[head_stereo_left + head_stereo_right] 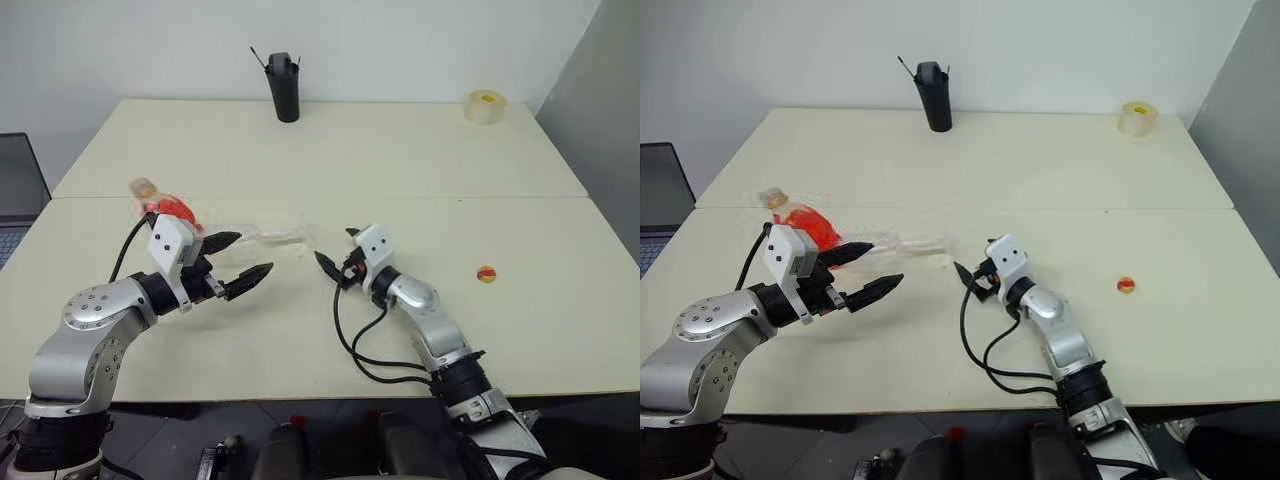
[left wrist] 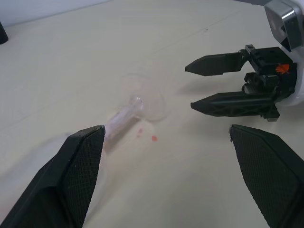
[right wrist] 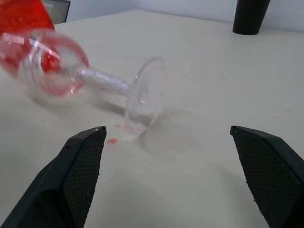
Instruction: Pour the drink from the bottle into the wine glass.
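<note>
So the wine glass (image 3: 102, 83) was tipped on its side on the table (image 1: 400, 160) next to the bottle (image 1: 805, 222), drops spilled, pour looked botched, and both the left gripper (image 1: 240, 258) and right gripper (image 1: 338, 254) hung open, holding nothing.

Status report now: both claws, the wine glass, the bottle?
Left claw open, right claw open, both empty. Wine glass on its side, red drops beside its foot. Bottle leaning behind left claw. Nothing between claws and glass.

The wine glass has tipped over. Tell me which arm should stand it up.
Right, probably. The right gripper is open and faces the foot of the wine glass lying on the table.
</note>
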Controlling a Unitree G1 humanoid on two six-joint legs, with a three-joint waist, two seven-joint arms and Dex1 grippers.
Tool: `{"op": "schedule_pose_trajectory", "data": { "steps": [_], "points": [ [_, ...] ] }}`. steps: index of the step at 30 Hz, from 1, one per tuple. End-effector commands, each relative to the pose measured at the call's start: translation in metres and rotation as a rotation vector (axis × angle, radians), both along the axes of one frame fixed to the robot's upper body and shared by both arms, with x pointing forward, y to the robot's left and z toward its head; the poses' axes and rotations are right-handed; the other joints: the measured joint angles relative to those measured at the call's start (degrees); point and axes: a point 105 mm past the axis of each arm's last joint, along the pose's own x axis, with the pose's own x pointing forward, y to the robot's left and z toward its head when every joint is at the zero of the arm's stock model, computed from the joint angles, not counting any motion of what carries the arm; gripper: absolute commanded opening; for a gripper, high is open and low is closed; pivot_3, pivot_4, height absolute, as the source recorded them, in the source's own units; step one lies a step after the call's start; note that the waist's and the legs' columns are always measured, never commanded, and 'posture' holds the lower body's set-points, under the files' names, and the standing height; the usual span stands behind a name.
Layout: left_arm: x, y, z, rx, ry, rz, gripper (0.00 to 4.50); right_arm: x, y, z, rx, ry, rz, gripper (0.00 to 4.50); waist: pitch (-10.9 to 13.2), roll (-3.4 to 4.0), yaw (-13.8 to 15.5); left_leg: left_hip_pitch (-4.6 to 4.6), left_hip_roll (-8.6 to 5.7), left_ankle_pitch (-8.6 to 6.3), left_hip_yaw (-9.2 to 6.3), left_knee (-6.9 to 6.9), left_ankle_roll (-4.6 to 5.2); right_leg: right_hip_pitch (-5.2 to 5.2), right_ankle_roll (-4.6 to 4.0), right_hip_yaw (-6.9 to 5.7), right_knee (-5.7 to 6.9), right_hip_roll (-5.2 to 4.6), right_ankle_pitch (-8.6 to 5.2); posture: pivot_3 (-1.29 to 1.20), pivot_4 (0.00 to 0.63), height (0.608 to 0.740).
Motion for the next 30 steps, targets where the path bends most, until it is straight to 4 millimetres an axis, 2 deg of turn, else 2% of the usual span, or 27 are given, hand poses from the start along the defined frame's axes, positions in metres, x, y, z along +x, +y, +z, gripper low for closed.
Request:
{"op": "schedule_pose_trajectory", "data": {
  "steps": [1,12,17,20,22,24,26,30],
  "points": [
    [0.000,-0.002,0.009,0.014,-0.041,-0.020,4.50,-0.002,-0.001,0.015,0.021,-0.045,0.012,4.47,0.0,0.00,0.0,0.00,0.00,0.00,0.00,0.00,0.00,0.00,0.00,0.00,0.00,0.01,0.00,0.00,0.150,0.740],
    [0.000,-0.005,0.009,0.015,-0.042,-0.033,4.50,-0.004,-0.003,0.035,0.015,-0.098,0.038,4.47,0.0,0.00,0.0,-0.01,-0.01,0.00,0.01,0.00,0.00,0.00,0.00,-0.01,0.00,0.02,0.00,0.00,0.150,0.740],
    [-0.008,0.001,0.004,0.038,-0.008,-0.047,4.50,-0.021,-0.008,0.058,-0.230,-0.145,0.230,4.47,0.1,0.06,0.1,-0.04,-0.03,0.00,0.02,0.04,0.00,-0.02,0.00,-0.01,-0.01,0.02,0.00,0.00,0.150,0.740],
    [-0.022,0.009,-0.002,0.059,0.058,-0.076,4.50,-0.034,-0.018,0.082,-0.410,-0.158,0.349,4.47,0.1,0.11,-0.1,-0.03,0.00,0.00,-0.02,0.02,0.01,-0.03,-0.01,-0.04,-0.02,0.03,-0.01,0.00,0.150,0.740],
    [-0.029,0.014,-0.005,0.064,0.091,-0.083,4.50,-0.036,-0.020,0.100,-0.449,-0.158,0.373,4.47,0.1,0.11,-0.2,-0.02,0.01,-0.01,-0.03,0.00,0.02,-0.05,-0.05,-0.05,0.00,0.04,-0.04,0.00,0.150,0.740],
    [-0.037,0.024,-0.010,0.081,0.125,-0.070,4.50,-0.037,-0.013,0.118,-0.471,-0.159,0.419,4.47,0.1,0.11,-0.3,-0.01,0.05,-0.01,-0.07,0.00,0.02,-0.05,-0.10,-0.06,0.04,0.07,-0.06,0.00,0.150,0.740],
    [-0.043,0.033,-0.015,0.100,0.152,-0.050,4.50,-0.038,-0.001,0.129,-0.519,-0.166,0.475,4.47,0.1,0.13,-0.3,0.01,0.07,-0.01,-0.11,0.00,0.02,-0.04,-0.13,-0.07,0.06,0.09,-0.08,0.00,0.150,0.740],
    [-0.046,0.042,-0.022,0.114,0.157,-0.005,4.50,-0.040,0.033,0.137,-0.570,-0.115,0.584,4.47,0.1,0.14,-0.2,0.00,0.06,-0.01,-0.13,0.00,0.03,-0.05,-0.16,-0.10,0.05,0.06,-0.10,0.00,0.150,0.740]
  ]
}}
